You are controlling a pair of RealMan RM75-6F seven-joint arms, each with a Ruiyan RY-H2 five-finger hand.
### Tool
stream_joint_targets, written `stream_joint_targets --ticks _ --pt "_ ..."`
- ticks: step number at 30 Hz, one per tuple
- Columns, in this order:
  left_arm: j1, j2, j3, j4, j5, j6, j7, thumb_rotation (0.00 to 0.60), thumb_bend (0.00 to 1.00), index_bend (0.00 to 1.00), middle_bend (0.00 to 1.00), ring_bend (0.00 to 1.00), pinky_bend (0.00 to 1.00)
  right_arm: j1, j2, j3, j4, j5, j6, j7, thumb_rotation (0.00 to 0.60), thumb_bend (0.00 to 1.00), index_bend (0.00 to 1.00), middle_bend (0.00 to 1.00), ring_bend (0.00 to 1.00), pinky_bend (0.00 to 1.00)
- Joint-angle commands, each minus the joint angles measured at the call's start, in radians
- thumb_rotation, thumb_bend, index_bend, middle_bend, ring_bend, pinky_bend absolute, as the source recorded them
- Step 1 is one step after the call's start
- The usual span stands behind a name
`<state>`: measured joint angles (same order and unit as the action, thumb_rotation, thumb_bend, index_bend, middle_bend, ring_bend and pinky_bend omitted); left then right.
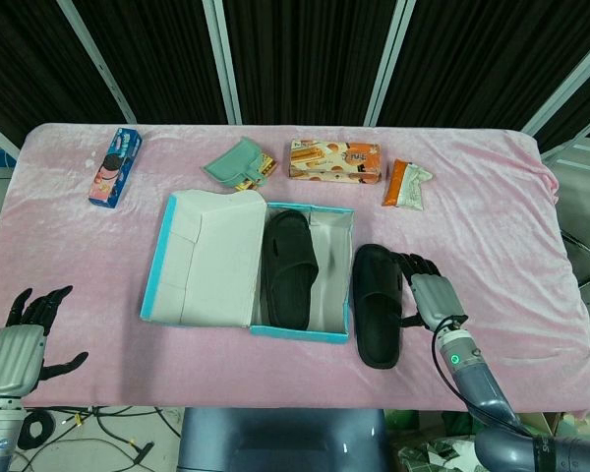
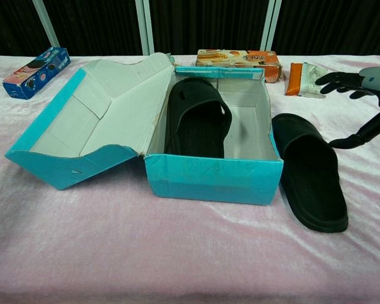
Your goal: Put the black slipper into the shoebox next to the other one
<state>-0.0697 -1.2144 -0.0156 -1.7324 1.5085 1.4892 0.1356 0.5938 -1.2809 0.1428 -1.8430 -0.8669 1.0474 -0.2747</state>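
Head view: the open shoebox point(image 1: 305, 329) lay mid-table on the pink cloth point(image 1: 492, 197), its lid point(image 1: 208, 258) folded out to the robot's left; one black slipper, the boxed slipper point(image 1: 289, 267), filled the lid-side half of the box, leaving the half nearer my right hand point(image 1: 428, 290) bare; the loose slipper point(image 1: 378, 305) lay on the cloth just outside the box's right wall, roughly parallel to it; my right hand hovered by that slipper's outer edge, fingers spread and holding nothing, though whether they touched the sole I could not tell from above; my left hand point(image 1: 25, 334) hung off the near left corner, fingers apart and empty; a biscuit pack point(image 1: 114, 167), a green pouch point(image 1: 238, 164), a cracker box point(image 1: 335, 159) and a snack packet point(image 1: 403, 184) lined the far edge, well clear of the work.

Chest view: the loose slipper point(image 2: 310, 170) sat flat beside the box wall point(image 2: 273, 152); the right hand point(image 2: 361, 95) hovered above and beyond it, fingers wide, apparently not yet in contact; I judged the step to be the grasp; the strap looked the best hold, the sole being soft and likely to fold; the lift would need to clear the wall before lowering into the bare half.
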Motion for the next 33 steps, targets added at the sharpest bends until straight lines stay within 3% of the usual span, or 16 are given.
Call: stream_joint_targets --ticks 1,9,19,25,27,29,33 --pt "-0.002 0.000 0.000 0.000 -0.001 -0.003 0.001 0.600 0.00 0.10 0.16 0.16 0.00 0.007 -0.010 -0.002 0.005 0.011 -0.008 -0.011 0.600 0.12 0.00 0.08 0.00 0.08" --pt "-0.001 -0.001 0.001 0.003 -0.005 -0.005 -0.001 0.600 0.00 0.10 0.16 0.16 0.00 0.039 -0.050 -0.002 0.033 0.058 -0.034 -0.053 0.600 0.06 0.00 0.07 0.00 0.08" --pt "0.008 0.000 0.003 0.005 -0.011 0.002 -0.006 0.600 0.00 0.10 0.16 0.16 0.00 0.120 -0.118 0.041 0.188 0.191 -0.131 -0.070 0.600 0.05 0.00 0.04 0.00 0.08" --pt "0.005 -0.002 0.001 0.006 -0.023 -0.010 -0.006 0.600 0.00 0.10 0.16 0.16 0.00 0.178 -0.159 0.036 0.277 0.271 -0.197 -0.111 0.600 0.06 0.00 0.05 0.00 0.08" --pt "0.004 -0.002 0.000 0.006 -0.027 -0.012 -0.005 0.600 0.00 0.10 0.16 0.16 0.00 0.198 -0.170 0.031 0.301 0.299 -0.213 -0.132 0.600 0.08 0.00 0.09 0.00 0.08" --pt "0.004 -0.002 0.000 0.007 -0.029 -0.013 -0.005 0.600 0.00 0.10 0.16 0.16 0.00 0.225 -0.182 0.024 0.329 0.334 -0.230 -0.162 0.600 0.10 0.10 0.20 0.04 0.08" --pt "0.007 -0.002 0.000 0.008 -0.032 -0.012 -0.008 0.600 0.00 0.10 0.16 0.16 0.00 0.264 -0.205 0.023 0.372 0.383 -0.232 -0.200 0.600 0.18 0.49 0.53 0.29 0.09"
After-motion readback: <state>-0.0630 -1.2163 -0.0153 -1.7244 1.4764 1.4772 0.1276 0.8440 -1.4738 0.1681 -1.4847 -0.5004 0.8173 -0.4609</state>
